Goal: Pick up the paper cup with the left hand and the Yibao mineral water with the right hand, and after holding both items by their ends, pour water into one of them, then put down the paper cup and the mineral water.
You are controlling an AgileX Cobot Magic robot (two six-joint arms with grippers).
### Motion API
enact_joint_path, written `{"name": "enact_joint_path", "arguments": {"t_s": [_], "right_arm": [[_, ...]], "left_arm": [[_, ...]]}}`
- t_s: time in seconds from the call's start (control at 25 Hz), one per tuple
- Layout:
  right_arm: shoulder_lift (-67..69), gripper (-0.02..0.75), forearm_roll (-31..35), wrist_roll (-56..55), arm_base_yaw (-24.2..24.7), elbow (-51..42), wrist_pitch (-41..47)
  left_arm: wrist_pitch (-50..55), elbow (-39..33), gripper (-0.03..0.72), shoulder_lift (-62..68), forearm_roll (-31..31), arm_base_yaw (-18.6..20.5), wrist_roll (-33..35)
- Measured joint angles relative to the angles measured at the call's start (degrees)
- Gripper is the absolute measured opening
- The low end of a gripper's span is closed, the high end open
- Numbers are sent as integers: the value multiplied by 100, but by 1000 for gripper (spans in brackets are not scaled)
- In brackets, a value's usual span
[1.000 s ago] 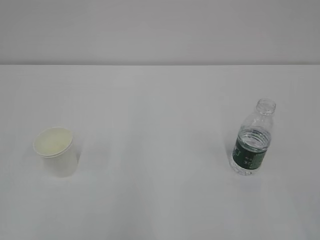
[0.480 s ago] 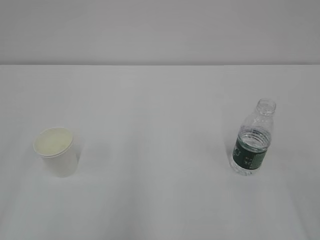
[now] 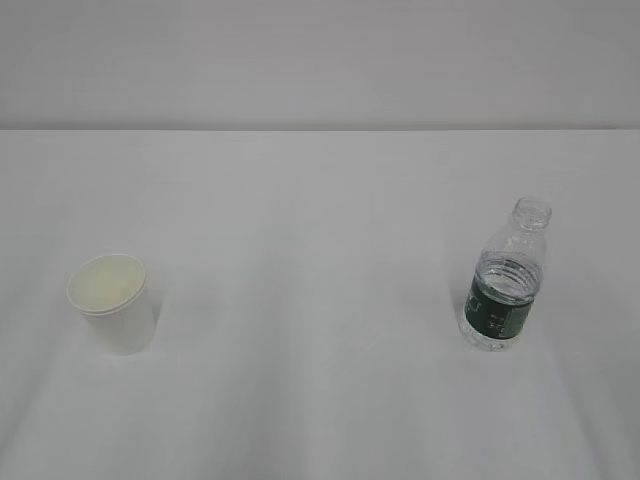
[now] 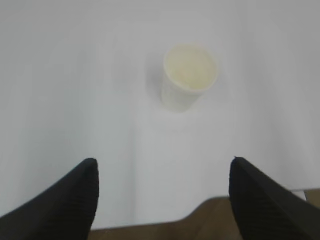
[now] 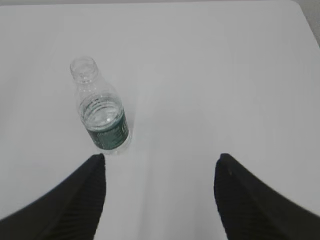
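Note:
The white paper cup (image 3: 112, 303) stands upright on the left of the white table (image 3: 320, 300); in the left wrist view the cup (image 4: 187, 77) is well ahead of my left gripper (image 4: 163, 167), which is open and empty. The Yibao mineral water (image 3: 504, 278), a capless clear bottle with a dark green label, stands upright on the right; in the right wrist view the bottle (image 5: 101, 112) is ahead and left of my open, empty right gripper (image 5: 160, 162). Neither gripper shows in the exterior view.
The table's near edge, with brown floor below (image 4: 200, 225), shows between the left fingers. The table's right corner (image 5: 300, 7) shows at the top right of the right wrist view. A plain wall (image 3: 320, 60) stands behind the table.

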State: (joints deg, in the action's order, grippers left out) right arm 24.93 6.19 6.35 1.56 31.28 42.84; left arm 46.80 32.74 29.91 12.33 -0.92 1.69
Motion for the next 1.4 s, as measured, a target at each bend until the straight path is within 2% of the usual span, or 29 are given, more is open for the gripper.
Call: {"name": "enact_joint_path", "arguments": {"t_s": [0.24, 0.52, 0.64, 0.8, 0.92, 1.16, 1.4], "right_arm": [[273, 518, 817, 918, 0, -240, -1233], [273, 517, 2032, 1756, 0, -1204, -2254], [297, 518, 2245, 2028, 0, -1379, -2499], [513, 518, 2340, 2249, -31, -1398, -2539], [800, 518, 2453, 2388, -153, -1398, -2566], [1708, 518, 2811, 2768, -692, -1398, -3106], [2774, 518, 2945, 2806, -1442, -1398, -3831]], "left_arm": [[-1059, -26, 581, 0, 290, 0, 381], [-2041, -917, 580, 0, 698, 0, 477], [-2522, -1303, 578, 0, 736, 0, 488], [-2856, -1415, 575, 0, 758, -28, 578], [-3016, -1415, 573, 0, 770, -250, 749], [-3469, -1428, 572, 405, 770, -903, 891], [-3982, -1428, 568, 1378, 805, -1330, 893]]}}
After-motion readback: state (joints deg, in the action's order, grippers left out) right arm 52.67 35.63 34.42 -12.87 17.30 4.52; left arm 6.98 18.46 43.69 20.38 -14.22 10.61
